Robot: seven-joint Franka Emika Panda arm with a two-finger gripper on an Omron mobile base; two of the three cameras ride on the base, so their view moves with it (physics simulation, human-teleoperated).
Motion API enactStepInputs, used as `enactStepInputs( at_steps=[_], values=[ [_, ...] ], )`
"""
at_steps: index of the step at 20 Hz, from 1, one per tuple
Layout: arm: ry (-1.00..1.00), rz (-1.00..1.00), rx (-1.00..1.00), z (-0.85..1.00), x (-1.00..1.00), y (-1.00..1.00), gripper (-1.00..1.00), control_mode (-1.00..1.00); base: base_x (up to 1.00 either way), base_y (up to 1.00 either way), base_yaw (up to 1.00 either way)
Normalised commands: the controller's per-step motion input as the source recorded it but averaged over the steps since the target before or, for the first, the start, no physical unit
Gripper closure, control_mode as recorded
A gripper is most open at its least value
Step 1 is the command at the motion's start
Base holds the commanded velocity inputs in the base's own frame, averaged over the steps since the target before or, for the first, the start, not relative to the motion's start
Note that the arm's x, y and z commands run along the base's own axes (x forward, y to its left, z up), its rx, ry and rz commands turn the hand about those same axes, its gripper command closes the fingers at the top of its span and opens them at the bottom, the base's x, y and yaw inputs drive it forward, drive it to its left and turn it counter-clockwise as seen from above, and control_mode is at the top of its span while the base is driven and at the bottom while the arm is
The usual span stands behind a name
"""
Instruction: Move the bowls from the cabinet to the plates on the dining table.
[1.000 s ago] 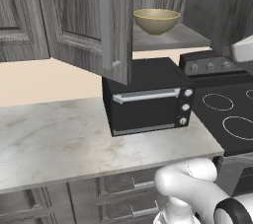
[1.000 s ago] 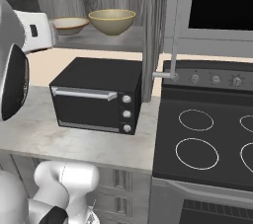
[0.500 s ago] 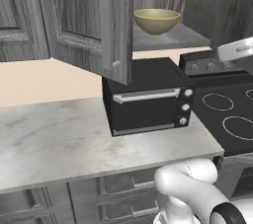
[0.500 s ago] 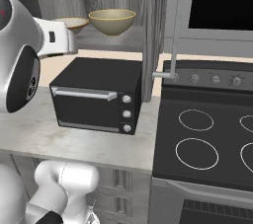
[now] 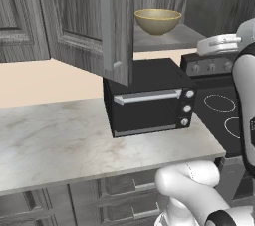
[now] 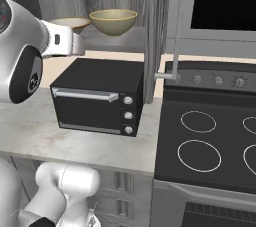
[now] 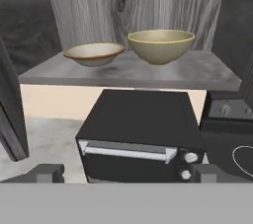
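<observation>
1. Now facing the open cabinet; two bowls on its shelf, upper middle of the hand view, side by side, just apart.
2. Gripper empty, jaws spread wide; tips low at the frame's bottom corners.
3. Bowls ahead of and above the hand; deeper one right of centre, shallow bowl to its left.
4. Round, so no long axis to match; likely a rise and a forward reach over the oven to a rim.
</observation>
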Motion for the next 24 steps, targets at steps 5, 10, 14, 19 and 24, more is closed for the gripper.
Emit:
enactStepInputs(
  at_steps=[5, 10, 14, 19, 24],
  values=[
    [0.01, -0.01, 0.24, 0.04, 0.33, 0.02, -1.00, -1.00, 0.00, 0.00, 0.00],
    [0.07, 0.00, 0.27, 0.00, 0.48, 0.24, -1.00, -1.00, 0.00, 0.00, 0.00],
    [0.05, 0.00, 0.12, 0.00, 0.52, 0.38, -1.00, -1.00, 0.00, 0.00, 0.00],
    [0.04, 0.00, 0.11, 0.00, 0.31, 0.39, -1.00, -1.00, 0.00, 0.00, 0.00],
    [0.05, 0.02, 0.15, 0.00, 0.11, 0.35, -1.00, -1.00, 0.00, 0.00, 0.00]
  ],
)
